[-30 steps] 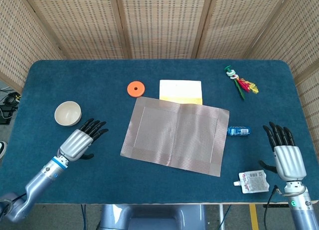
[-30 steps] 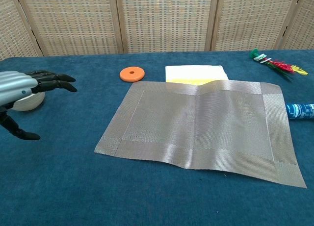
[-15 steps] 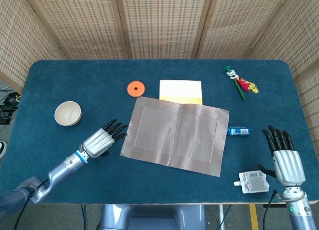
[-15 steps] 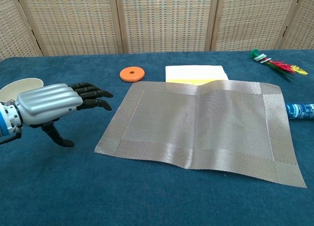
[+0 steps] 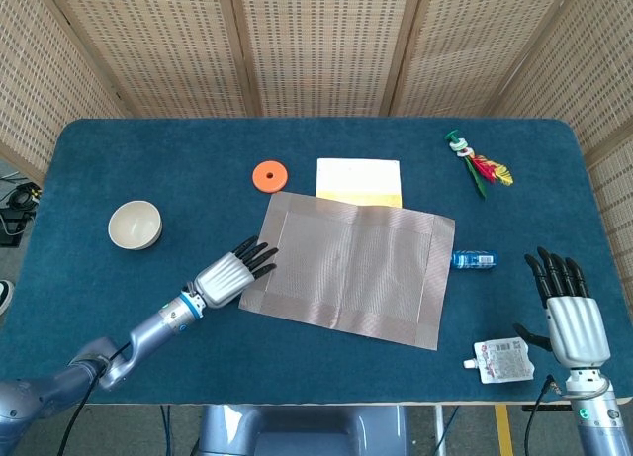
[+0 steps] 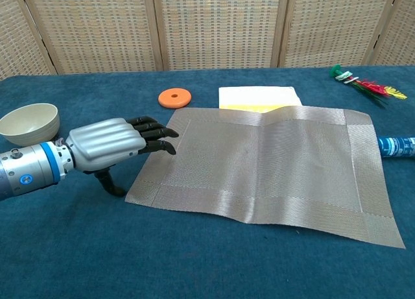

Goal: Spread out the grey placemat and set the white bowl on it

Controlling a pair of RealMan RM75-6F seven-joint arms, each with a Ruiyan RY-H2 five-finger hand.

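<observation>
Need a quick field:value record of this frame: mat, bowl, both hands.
placemat: grey placemat lies unfolded at table centre, far edge overlapping a white-and-yellow sheet
bowl: white bowl on the cloth left of the mat, not on it
left robot hand: open, fingertips at the mat's left edge
right robot hand: open, beside a white pouch

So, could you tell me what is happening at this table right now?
The left hand reaches over the left edge of the grey placemat, fingers extended, holding nothing. The mat lies spread out, its far edge over a yellow-and-white card. The white bowl sits off to the left, untouched. The right hand hovers open.
</observation>
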